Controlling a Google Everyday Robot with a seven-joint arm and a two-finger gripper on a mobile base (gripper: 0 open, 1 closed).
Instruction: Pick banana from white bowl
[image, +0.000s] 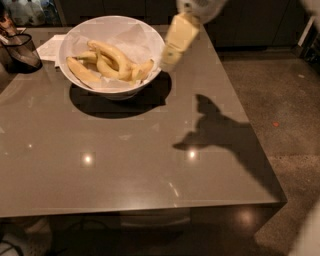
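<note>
One white bowl holds about five bananas, overlapping, so the exact count is unsure. One dark transparent container sits on one table. One gripper hangs just right of the bowl's rim.
</note>
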